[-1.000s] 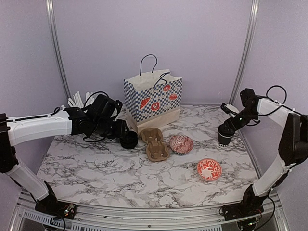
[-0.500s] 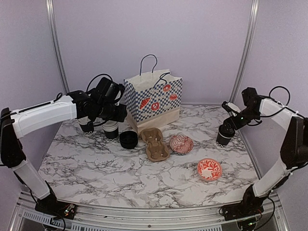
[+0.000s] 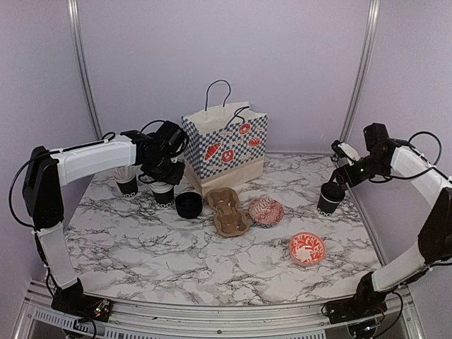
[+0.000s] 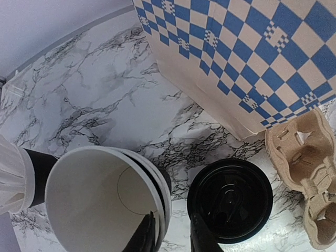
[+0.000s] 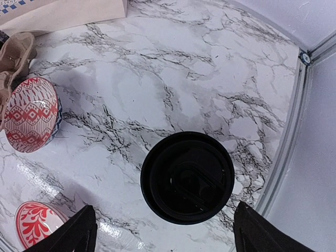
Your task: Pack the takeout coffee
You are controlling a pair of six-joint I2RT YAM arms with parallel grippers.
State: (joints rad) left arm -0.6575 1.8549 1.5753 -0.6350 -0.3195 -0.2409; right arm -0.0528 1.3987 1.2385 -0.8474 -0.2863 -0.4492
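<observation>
A stack of open black takeout coffee cups [image 4: 100, 202] with white insides stands at the back left [image 3: 162, 195]. My left gripper [image 4: 171, 216] [image 3: 163, 181] straddles its rim, one finger inside and one outside. The jaws are narrow, and a small gap still shows at the outer finger. A black lid [image 4: 230, 199] [image 3: 189, 205] lies just right of the stack. At the right, a lidded coffee cup [image 5: 187, 177] [image 3: 330, 199] stands alone on the table. My right gripper [image 5: 164, 207] [image 3: 342, 176] hovers above it, wide open and not touching it.
The blue-checked paper bag [image 3: 224, 148] stands at the back centre. A brown cup carrier [image 3: 227, 210] lies in front of it. Two red-patterned bowls [image 3: 266, 210] [image 3: 307, 248] sit to its right. A cup of wrapped straws [image 3: 127, 183] stands left of the cup stack. The table's metal edge [image 5: 294, 131] runs close by the lidded cup.
My left gripper swung from the lids back to the cup stack and narrowed over its rim. My right gripper opened, let go of the lidded cup and drew back above it.
</observation>
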